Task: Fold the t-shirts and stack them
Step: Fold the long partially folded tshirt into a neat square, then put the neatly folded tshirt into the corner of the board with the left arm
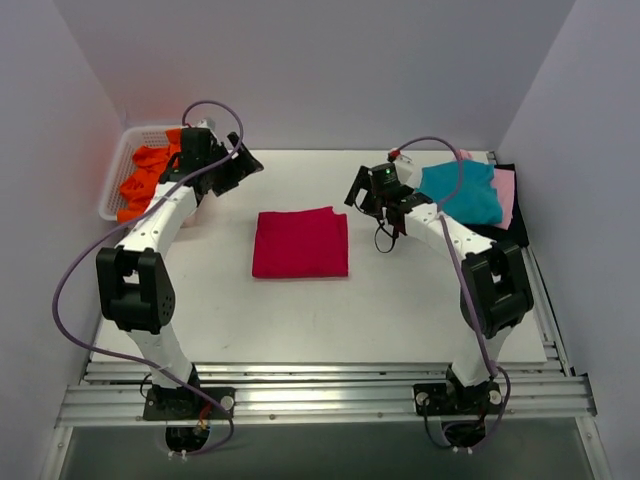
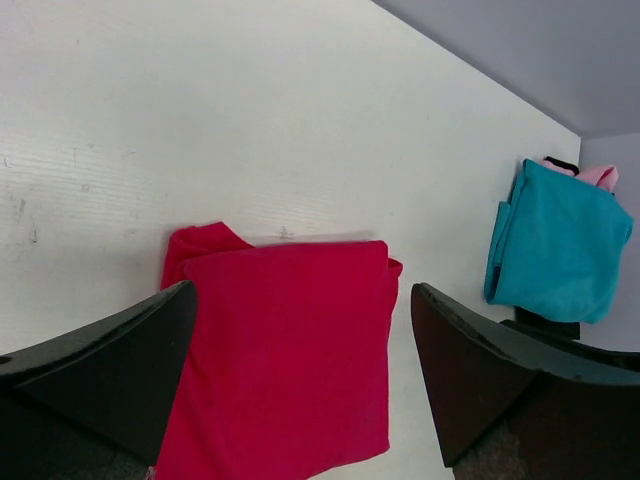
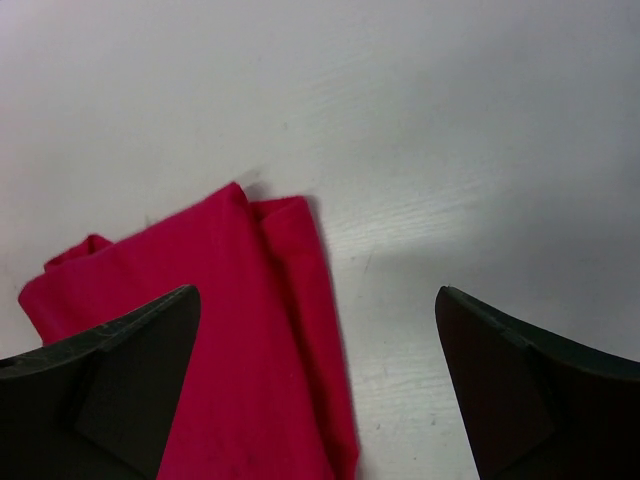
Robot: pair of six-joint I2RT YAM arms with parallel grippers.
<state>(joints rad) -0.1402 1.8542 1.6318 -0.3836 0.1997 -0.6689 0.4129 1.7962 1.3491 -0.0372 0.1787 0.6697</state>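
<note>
The left hand (image 1: pixel 243 165) and the right hand (image 1: pixel 364 190) are both spread wide, with a folded crimson-red cloth t-shirt (image 1: pixel 300 243) between them.
Neither hand holds anything. The red shirt lies flat as a neat square in the middle of the white table (image 1: pixel 400 300). Just past the right hand, a folded teal cloth t-shirt (image 1: pixel 460 192) sits on a pale pink t-shirt (image 1: pixel 505 195) and a black t-shirt (image 1: pixel 515 232). Behind the left hand, a bright orange t-shirt (image 1: pixel 145 180) is bunched in the white plastic lattice basket (image 1: pixel 112 170).
</note>
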